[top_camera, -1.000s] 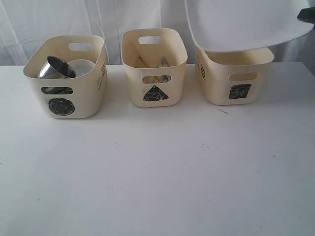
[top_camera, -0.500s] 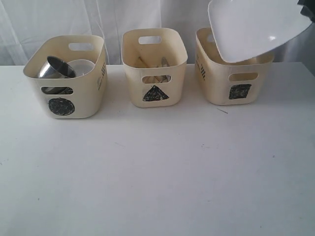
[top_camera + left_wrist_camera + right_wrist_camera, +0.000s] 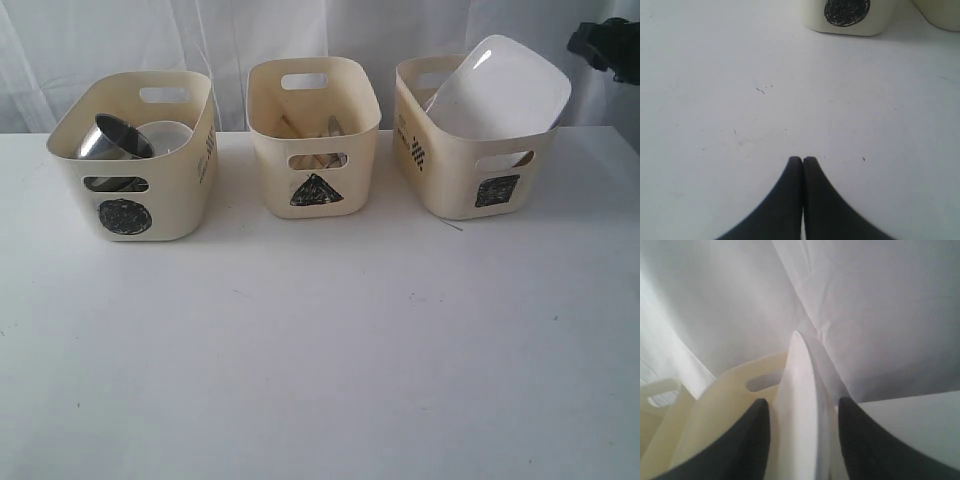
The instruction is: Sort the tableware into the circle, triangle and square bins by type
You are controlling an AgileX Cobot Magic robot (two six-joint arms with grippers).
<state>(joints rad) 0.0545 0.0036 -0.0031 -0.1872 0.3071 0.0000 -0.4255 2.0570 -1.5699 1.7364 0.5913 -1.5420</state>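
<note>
White plate (image 3: 500,90) aslant in square bin (image 3: 455,185), curtain (image 3: 250,30) behind.

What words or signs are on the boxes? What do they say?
No words can be read.
Black scribbled circle: on the left box.
Black triangle: on the middle box.
Black square: on the right box.
Dark marks on the boxes' sides: too blurred to read.

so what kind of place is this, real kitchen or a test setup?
Most likely a staged lab bench, not a kitchen: a bare white table, a white curtain hung behind it, and matching cream bins with hand-drawn marks: circle bin, triangle bin, square bin.
</note>
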